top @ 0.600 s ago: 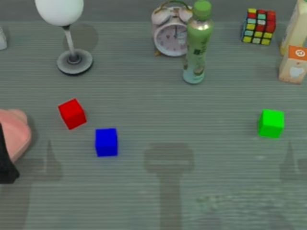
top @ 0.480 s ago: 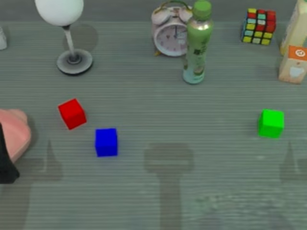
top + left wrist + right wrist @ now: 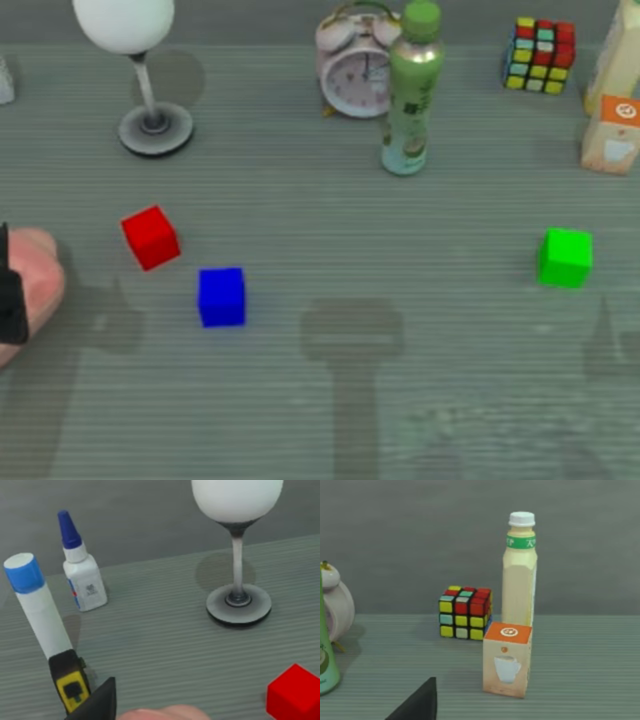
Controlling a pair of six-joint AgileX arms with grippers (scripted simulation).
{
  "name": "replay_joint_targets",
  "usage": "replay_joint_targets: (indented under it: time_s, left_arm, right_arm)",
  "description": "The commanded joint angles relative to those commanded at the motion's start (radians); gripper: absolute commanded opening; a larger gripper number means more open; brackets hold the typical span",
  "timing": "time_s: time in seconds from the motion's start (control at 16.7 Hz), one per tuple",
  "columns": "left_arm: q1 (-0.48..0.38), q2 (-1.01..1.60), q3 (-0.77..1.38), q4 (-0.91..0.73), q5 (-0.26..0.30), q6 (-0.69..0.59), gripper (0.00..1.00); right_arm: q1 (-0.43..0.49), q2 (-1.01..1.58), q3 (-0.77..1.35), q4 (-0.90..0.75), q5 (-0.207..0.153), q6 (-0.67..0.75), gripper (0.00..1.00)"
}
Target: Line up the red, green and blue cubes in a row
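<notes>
- My left gripper sits at the table's left edge (I cannot tell its grip); red cube lies near, blue cube beyond, green cube far right.
- No cube is lined up yet; I judge reaching for red comes next.

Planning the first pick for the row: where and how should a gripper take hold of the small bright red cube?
Come straight down on the small bright red cube and close on two opposite side faces. It sits slightly rotated on the table, so turn the fingers to match. The deep blue cube lies apart, leaving room all round.
</notes>
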Motion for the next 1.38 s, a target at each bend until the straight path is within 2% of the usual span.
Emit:
replay_joint_targets:
  time_s: [0.78,1.08,1.38]
  left_arm:
    - [-0.127,1.361,1.05,-0.71,0.002,0.462,1.0]
    - [-0.16,1.703,1.345,-0.889,0.001,0.586,1.0]
    - [-0.173,1.832,1.467,-0.956,0.0,0.635,1.0]
  right_arm:
    - [0.0,0.0,0.0,0.0,0.0,0.0,1.0]
    - [0.0,0.0,0.0,0.0,0.0,0.0,1.0]
    - [0.0,0.0,0.0,0.0,0.0,0.0,1.0]
